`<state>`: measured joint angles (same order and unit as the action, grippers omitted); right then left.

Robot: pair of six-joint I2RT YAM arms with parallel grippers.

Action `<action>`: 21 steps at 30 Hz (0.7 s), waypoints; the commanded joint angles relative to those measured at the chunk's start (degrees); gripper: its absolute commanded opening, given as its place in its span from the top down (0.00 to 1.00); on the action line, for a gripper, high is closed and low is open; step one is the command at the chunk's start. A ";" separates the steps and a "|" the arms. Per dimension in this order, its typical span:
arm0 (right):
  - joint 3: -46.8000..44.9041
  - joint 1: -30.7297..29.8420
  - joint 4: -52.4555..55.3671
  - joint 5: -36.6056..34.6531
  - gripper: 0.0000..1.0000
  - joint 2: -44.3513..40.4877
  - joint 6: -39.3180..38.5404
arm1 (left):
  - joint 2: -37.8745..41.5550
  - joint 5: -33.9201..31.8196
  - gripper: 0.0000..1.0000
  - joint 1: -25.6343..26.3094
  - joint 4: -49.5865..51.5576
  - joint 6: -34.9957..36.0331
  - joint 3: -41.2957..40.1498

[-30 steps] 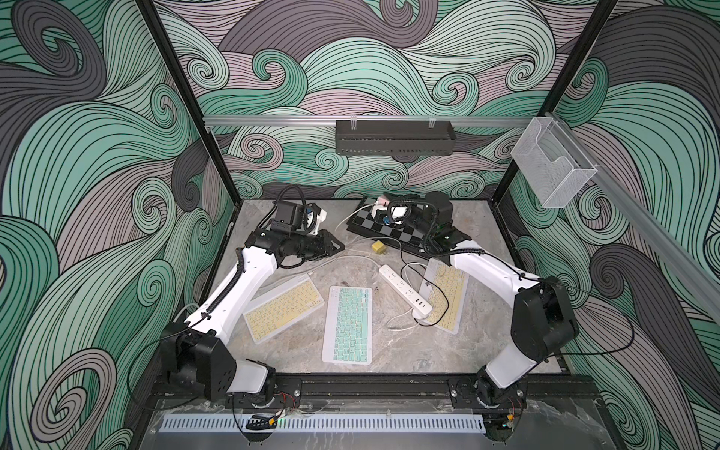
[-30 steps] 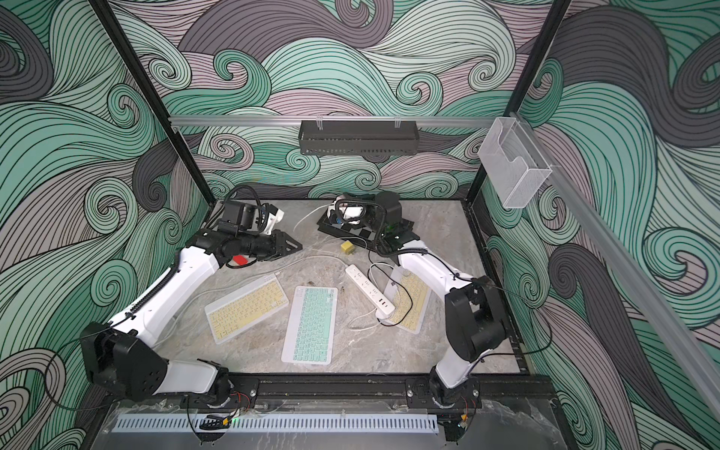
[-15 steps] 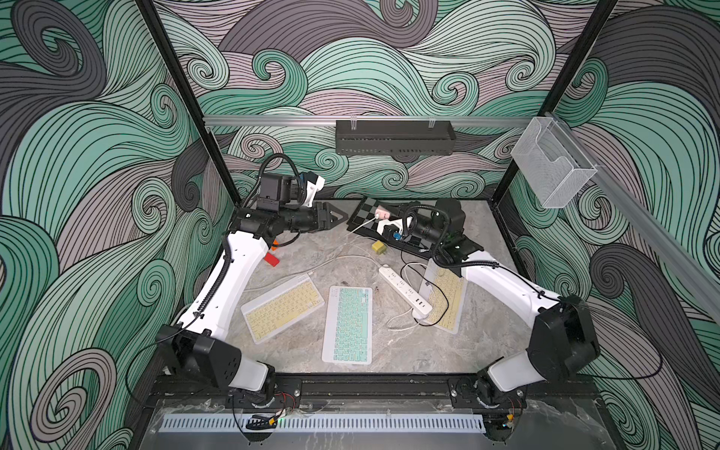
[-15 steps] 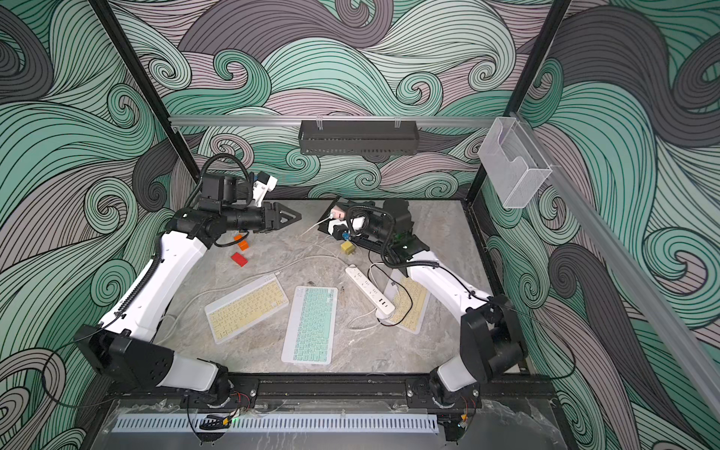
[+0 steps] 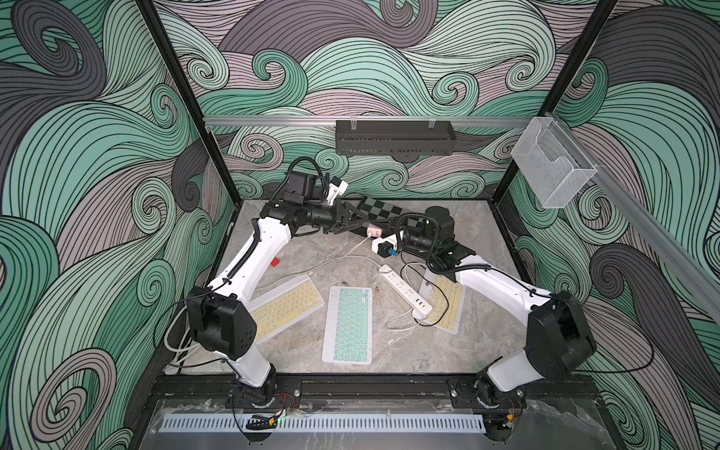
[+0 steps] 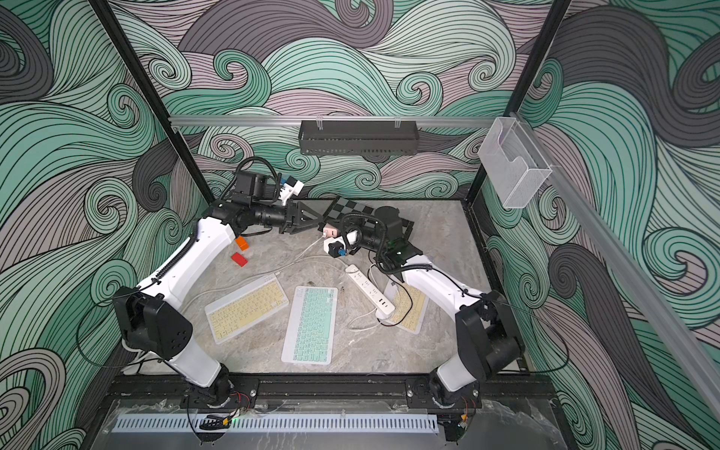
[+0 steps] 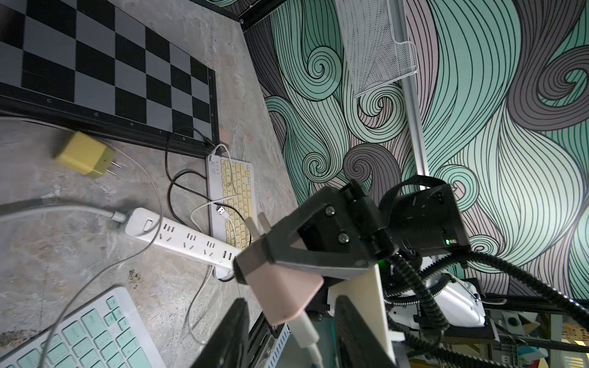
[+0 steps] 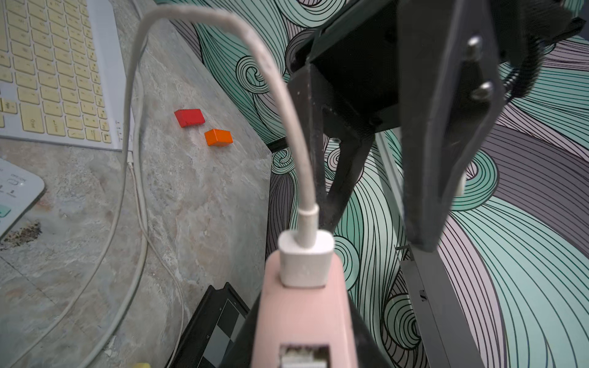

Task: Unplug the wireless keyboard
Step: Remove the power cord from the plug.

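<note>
Grey table (image 5: 389, 362) with a chessboard (image 5: 383, 210) at its far edge. Three keyboards lie toward the front: left yellow keyboard (image 5: 286, 307), green keyboard (image 5: 348, 325), and right yellow keyboard (image 5: 448, 307) partly under a white power strip (image 5: 405, 290). In the air before the chessboard, the right gripper (image 7: 258, 264) is clamped on a pink charger (image 5: 373, 232). The left gripper (image 8: 377, 220) has its jaws apart, close beside the white cable (image 8: 287, 105) plugged into the charger. The cable trails down toward the left yellow keyboard.

chessboard rim (image 7: 95, 113): small letters c, d, g; the rest is unclear
yellow keyboard (image 8: 47, 63) keys: marks too blurred to read
green keyboard (image 7: 105, 334) keys: unreadable
</note>
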<state>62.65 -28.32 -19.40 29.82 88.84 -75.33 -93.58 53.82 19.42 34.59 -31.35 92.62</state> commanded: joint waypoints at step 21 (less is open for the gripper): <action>4.22 -2.75 4.59 -2.56 1.00 1.10 -10.35 | -7.23 -27.61 0.63 8.86 31.69 21.31 21.24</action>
<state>65.89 -30.68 -15.73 27.38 89.91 -83.85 -99.35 31.88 26.68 59.70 -14.48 110.67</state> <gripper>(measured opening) 0.298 0.370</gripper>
